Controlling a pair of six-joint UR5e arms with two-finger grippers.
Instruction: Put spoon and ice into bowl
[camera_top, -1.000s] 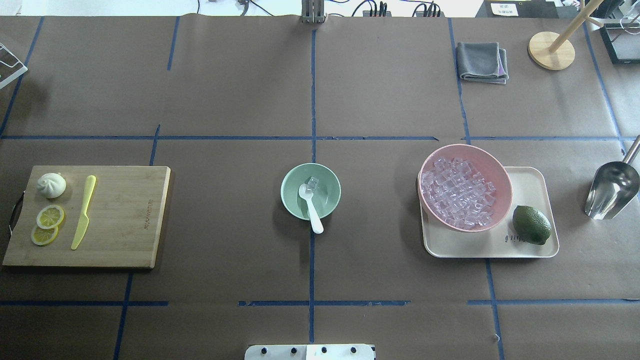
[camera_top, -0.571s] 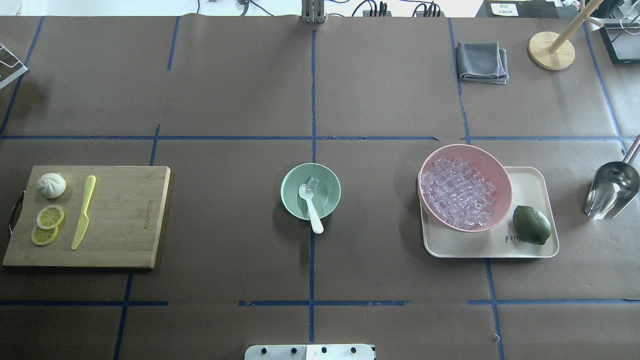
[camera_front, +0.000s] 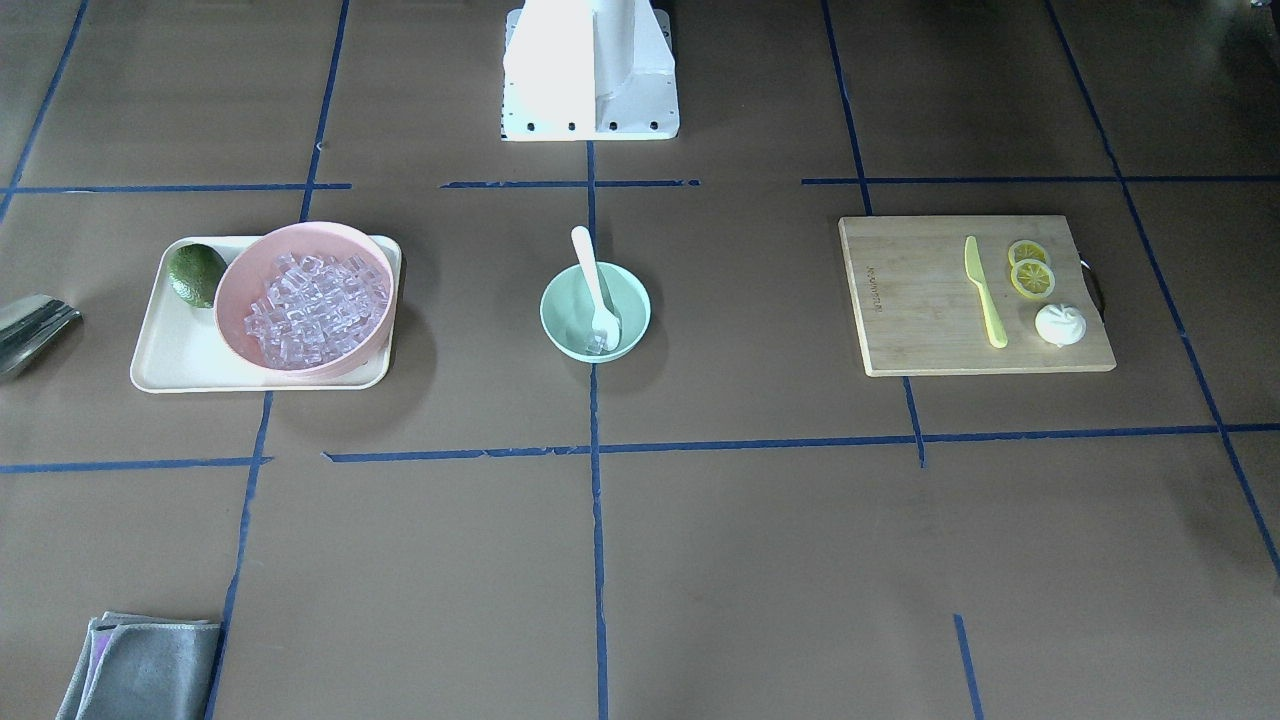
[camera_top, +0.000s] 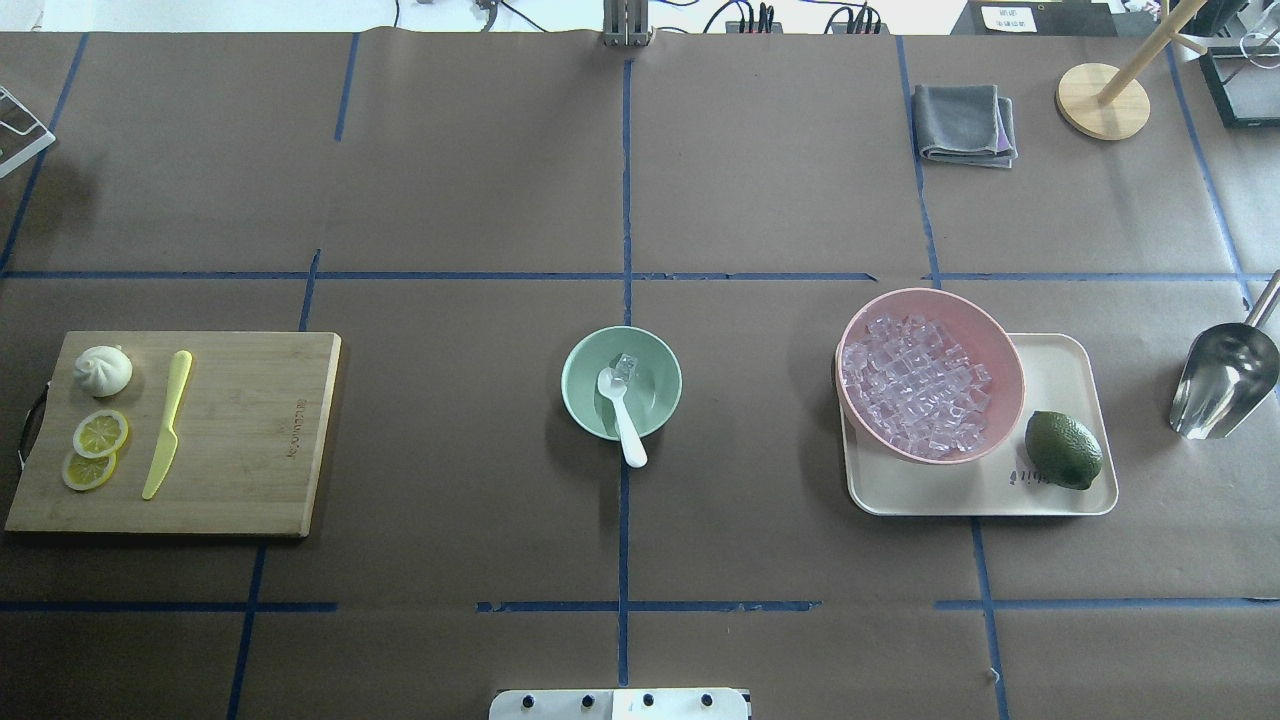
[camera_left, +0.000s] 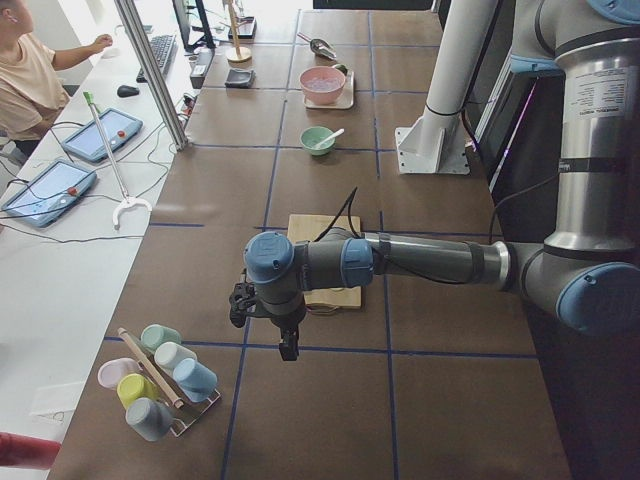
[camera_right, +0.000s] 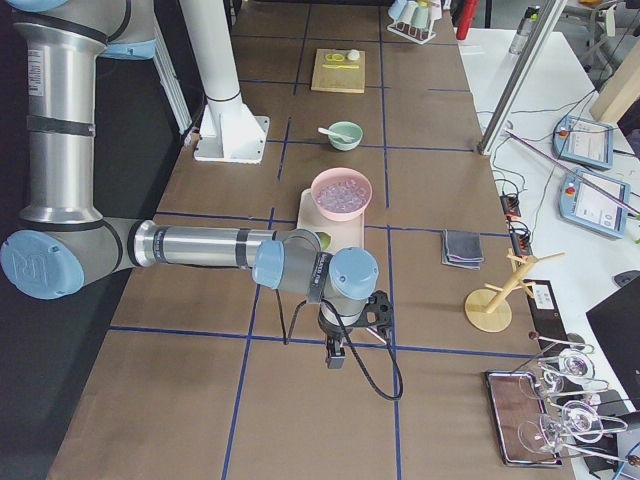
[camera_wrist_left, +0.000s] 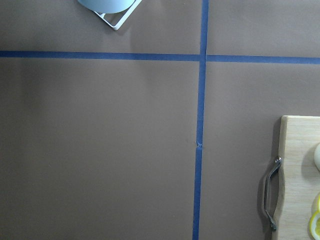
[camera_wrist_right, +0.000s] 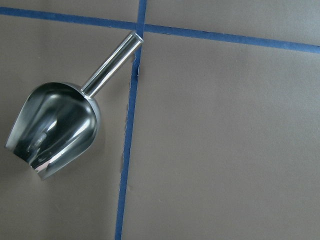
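Brown paper table (camera_top: 450, 180), blue tape grid (camera_top: 626, 200), bowl (camera_top: 652, 396) central.

A robotics lab is being shown: the counter (camera_top: 450, 180) is being covered in brown paper and gridded with blue tape (camera_top: 625, 200), industrial arms (camera_left: 420, 262) are being held out over it beside a white pedestal (camera_left: 440, 110), and what are probably control pendants (camera_left: 100, 133) are being kept on a cabled side bench (camera_left: 60, 260) attended by a person (camera_left: 25, 75).

Bare table (camera_top: 450, 450) flanks the bowl (camera_top: 660, 385) on 2 sides; the spoon (camera_top: 623, 420) overhangs its robot-side rim, with the cutting board (camera_top: 250, 430) and the tray (camera_top: 1060, 375) well apart.
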